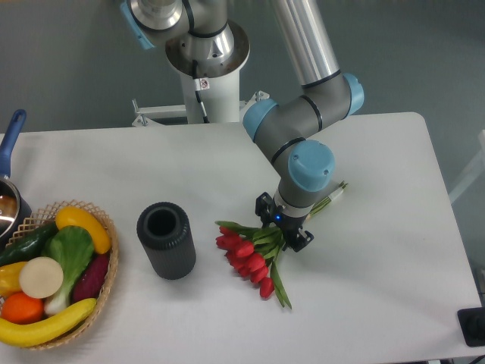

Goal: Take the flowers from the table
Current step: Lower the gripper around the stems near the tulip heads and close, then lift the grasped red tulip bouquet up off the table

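A wicker basket [106, 262] sits at the left edge of the white tabletop [379, 303], filled with a banana [45, 324], an orange [23, 307], a yellow pepper [82, 224], a leafy green vegetable [70, 250], a purple piece [92, 277], a dark green piece [26, 243] and a pale round slice [41, 277]. Behind it, at the far left, part of a pot [9, 205] with a blue handle shows. A dark cylinder [166, 240] with an open top stands upright just right of the basket, apart from it; nothing can be seen inside it.

The flowers [246, 254] lie flat near the middle of the tabletop, red heads pointing toward the cylinder but well short of it, stems running up and right under the arm's wrist. The claw [284, 230] is down over the stems just behind the leaves, its fingers standing close on either side of the bunch; whether they actually pinch the stems cannot be told from this view.

Right of the flowers the tabletop runs bare to its rounded right edge. At the lower right corner a dark object [474, 326] sits off the edge. The front strip between the flowers and the near edge is free.
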{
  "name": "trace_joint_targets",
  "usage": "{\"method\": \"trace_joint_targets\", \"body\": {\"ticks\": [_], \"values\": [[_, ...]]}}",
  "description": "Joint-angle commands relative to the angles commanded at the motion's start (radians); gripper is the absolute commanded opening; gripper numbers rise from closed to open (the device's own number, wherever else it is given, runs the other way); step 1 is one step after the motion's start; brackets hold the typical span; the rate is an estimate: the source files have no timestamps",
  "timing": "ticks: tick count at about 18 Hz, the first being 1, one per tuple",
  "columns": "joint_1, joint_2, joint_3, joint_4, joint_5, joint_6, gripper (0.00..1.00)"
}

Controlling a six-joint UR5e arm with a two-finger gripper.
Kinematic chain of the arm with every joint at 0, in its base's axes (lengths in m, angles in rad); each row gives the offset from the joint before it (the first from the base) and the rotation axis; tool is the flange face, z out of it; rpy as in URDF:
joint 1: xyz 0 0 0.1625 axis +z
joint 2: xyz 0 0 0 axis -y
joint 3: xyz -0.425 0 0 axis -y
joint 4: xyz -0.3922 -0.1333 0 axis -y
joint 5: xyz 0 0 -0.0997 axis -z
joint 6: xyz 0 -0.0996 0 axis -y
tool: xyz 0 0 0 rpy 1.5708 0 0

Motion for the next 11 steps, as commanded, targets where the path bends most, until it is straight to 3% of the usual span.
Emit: {"method": "trace_joint_targets", "body": {"ticks": [3, 5, 11], "values": [[0.000, 0.002, 0.000, -0.002, 0.000, -0.002, 0.57], [0.000, 0.002, 0.000, -0.002, 0.000, -0.002, 0.46], [0.002, 0.005, 0.006, -0.002, 0.000, 0.000, 0.39]]}}
